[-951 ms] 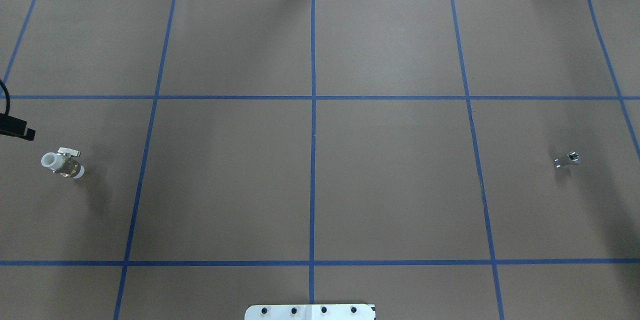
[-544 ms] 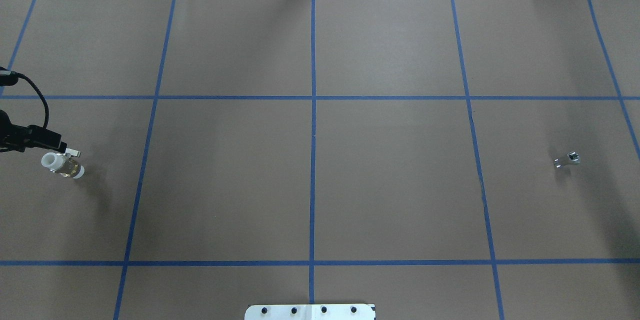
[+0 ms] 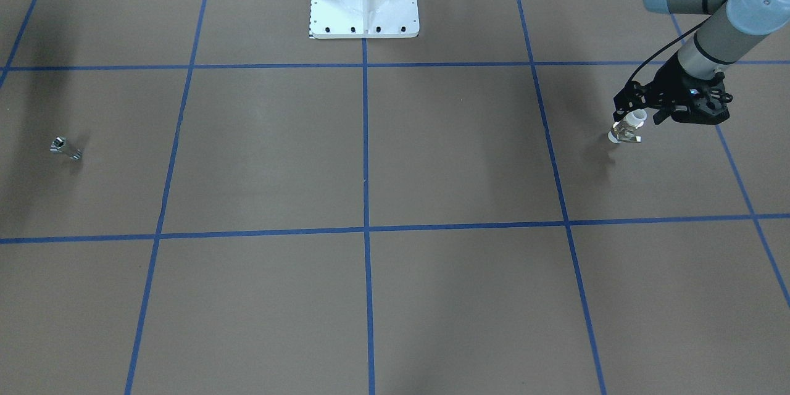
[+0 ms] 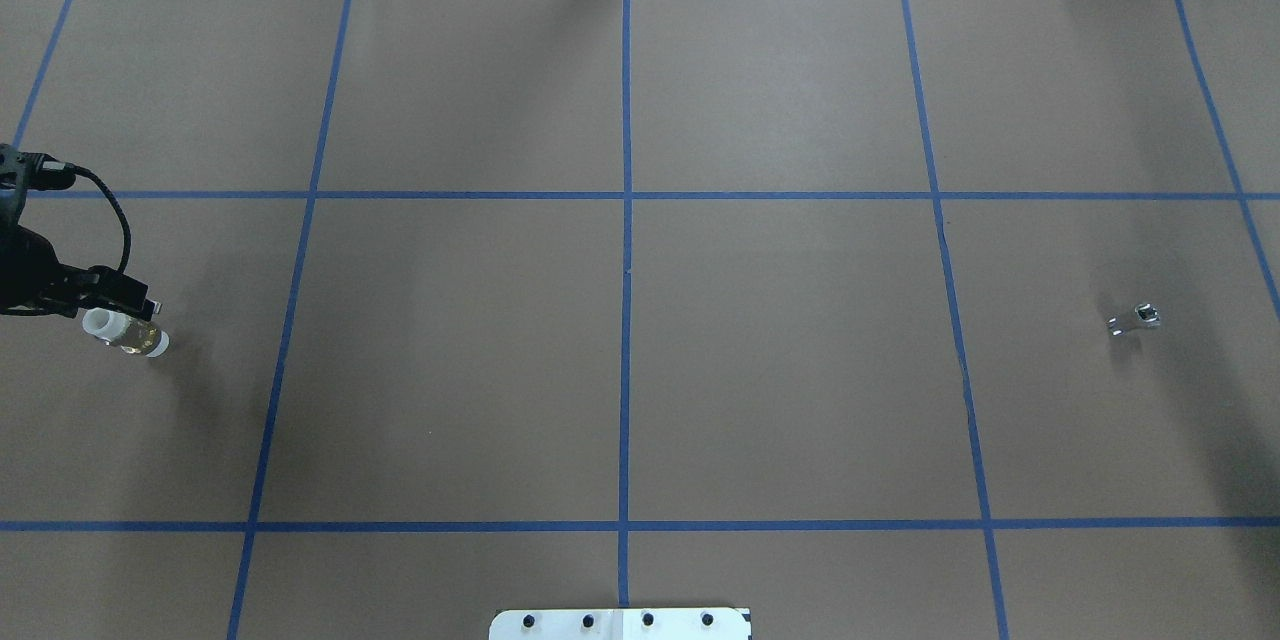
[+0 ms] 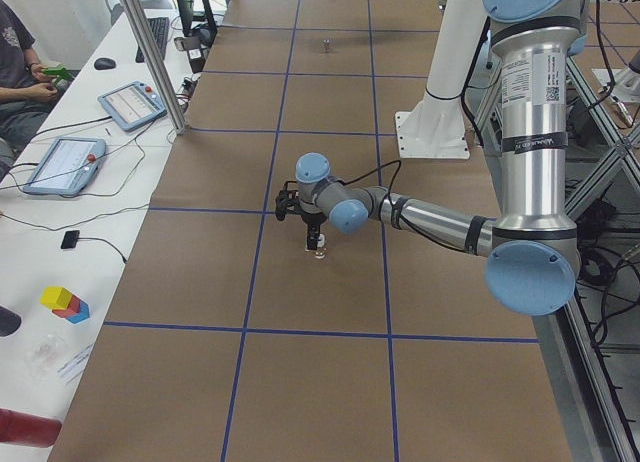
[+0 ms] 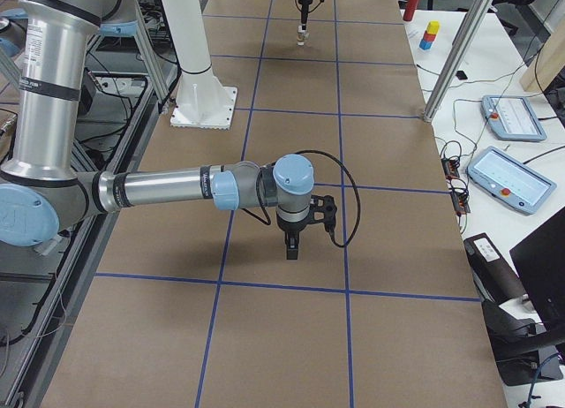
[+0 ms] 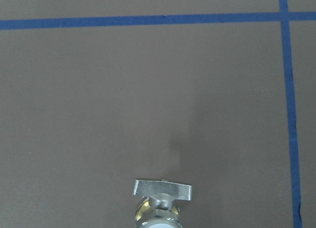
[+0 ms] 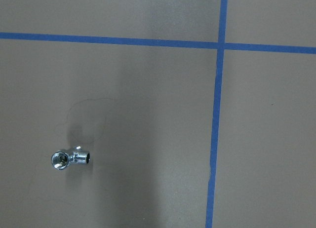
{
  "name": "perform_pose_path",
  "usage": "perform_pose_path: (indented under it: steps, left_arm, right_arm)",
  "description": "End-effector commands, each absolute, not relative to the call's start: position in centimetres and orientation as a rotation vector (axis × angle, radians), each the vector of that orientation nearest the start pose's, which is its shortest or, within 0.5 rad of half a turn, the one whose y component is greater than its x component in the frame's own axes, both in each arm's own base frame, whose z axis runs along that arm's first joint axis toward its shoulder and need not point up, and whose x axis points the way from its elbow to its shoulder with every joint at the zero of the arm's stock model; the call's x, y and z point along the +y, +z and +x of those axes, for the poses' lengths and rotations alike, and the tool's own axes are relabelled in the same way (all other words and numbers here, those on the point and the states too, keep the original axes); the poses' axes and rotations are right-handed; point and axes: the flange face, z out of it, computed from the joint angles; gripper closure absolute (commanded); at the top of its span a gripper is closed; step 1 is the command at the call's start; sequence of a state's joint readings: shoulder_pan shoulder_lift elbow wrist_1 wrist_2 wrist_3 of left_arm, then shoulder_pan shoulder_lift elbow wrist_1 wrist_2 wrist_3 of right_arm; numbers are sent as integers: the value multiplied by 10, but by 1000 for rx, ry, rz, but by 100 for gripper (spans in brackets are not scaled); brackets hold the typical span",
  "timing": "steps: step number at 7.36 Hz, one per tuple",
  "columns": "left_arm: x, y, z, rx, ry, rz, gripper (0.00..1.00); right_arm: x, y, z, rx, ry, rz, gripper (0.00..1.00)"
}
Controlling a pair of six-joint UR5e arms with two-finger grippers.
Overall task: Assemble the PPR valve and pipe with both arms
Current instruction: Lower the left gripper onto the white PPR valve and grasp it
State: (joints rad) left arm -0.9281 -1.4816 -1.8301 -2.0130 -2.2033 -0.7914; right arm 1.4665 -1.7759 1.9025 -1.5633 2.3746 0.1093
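Over the brown paper table taped in blue squares (image 4: 780, 370), the grey tubular left arm (image 3: 710, 43) held its black left claw (image 3: 637, 112), jaws seemingly parted, just above the white-and-brass PPR valve (image 3: 624, 134). The grey right arm (image 6: 159, 189) carried the black right claw (image 6: 291, 249), whose jaw state I could not tell; the tiny shiny silver pipe (image 8: 70, 159) lay apart from it

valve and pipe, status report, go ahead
Left pincer open, at the PPR valve. Right pincer: open or shut unclear. Pipe lies alone, untouched. Nothing seen in the way.
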Motion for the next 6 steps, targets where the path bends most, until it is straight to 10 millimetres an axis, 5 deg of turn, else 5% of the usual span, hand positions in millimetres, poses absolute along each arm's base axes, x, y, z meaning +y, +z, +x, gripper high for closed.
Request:
perform_pose_path:
  steps: [1, 4, 6]
  left_arm:
    - [-424, 532, 228, 843, 59, 35, 12]
    - [-421, 535, 227, 840, 60, 29, 18]
    - [-420, 534, 227, 841, 61, 30, 44]
  right_arm:
    - [-415, 582, 18, -812, -50, 44, 0]
    - [-415, 581, 18, -814, -51, 46, 0]
    - [-415, 581, 18, -814, -51, 46, 0]
